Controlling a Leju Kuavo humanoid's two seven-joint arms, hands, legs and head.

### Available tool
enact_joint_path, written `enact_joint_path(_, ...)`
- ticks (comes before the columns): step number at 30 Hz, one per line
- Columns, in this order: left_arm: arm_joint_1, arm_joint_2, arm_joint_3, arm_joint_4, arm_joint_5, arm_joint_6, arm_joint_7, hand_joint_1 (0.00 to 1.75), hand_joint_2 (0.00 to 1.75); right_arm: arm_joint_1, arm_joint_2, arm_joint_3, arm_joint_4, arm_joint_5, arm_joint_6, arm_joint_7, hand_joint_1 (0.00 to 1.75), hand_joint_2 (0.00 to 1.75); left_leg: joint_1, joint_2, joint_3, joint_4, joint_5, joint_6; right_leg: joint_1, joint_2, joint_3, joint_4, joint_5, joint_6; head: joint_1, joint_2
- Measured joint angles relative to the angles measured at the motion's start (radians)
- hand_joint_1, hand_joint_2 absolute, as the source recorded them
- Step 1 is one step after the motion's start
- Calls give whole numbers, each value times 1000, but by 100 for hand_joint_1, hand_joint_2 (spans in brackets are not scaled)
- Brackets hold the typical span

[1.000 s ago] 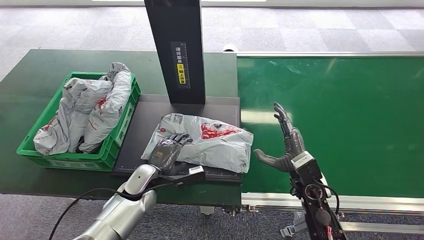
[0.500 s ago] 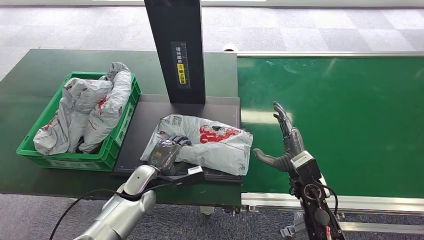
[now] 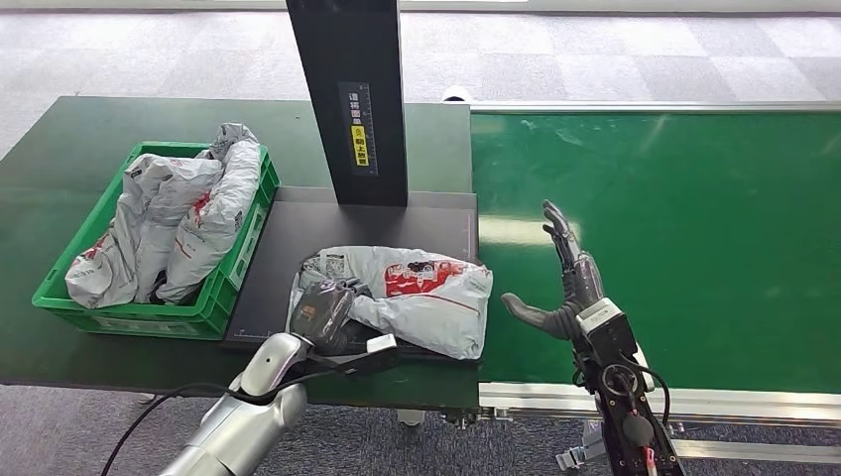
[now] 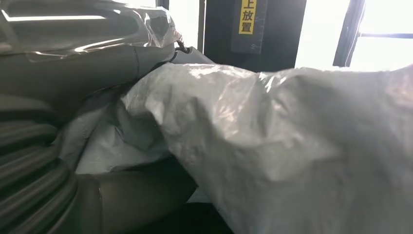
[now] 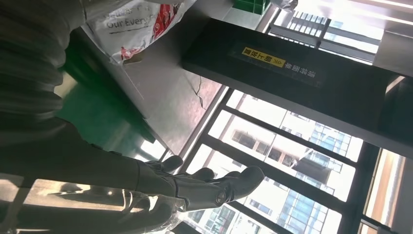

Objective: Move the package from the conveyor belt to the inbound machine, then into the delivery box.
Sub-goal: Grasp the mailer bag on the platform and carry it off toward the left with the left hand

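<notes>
A grey package (image 3: 417,297) with red print lies crumpled on the black plate (image 3: 397,223) of the inbound machine, near its front edge. My left hand (image 3: 322,312) grips the package's left end, with the fingers on top of the bag and the thumb under it. In the left wrist view the creased package (image 4: 272,141) lies against my left hand (image 4: 58,165). My right hand (image 3: 560,283) hovers open over the green conveyor belt (image 3: 694,228), just right of the package, palm toward it and holding nothing. The right wrist view shows my right hand (image 5: 195,187) with fingers spread and the package (image 5: 131,24) beyond it.
A green crate (image 3: 139,319) holding several grey packages stands on the dark green table, left of the plate. The machine's black column (image 3: 352,99) rises behind the plate. The belt's metal frame (image 3: 714,402) runs along the front.
My left hand has closed on the package's left end. The right hand has stayed where it was.
</notes>
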Motion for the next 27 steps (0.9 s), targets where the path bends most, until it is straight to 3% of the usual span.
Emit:
enact_joint_path(14,4,1,1,-21,20,76,-19,146,175,1,0,-8,0,-4,-5,0,0,175,0,0,0,0,0,0,0,0,-1,0,0,0,0,0)
enact_joint_path(27,43,8,30,-185,99,291,-148,148,175,7,-3,-8,0,-17,-18,0,0,175,0,0,-1,0,0,0,0,0,-1,0,0,0,0,0)
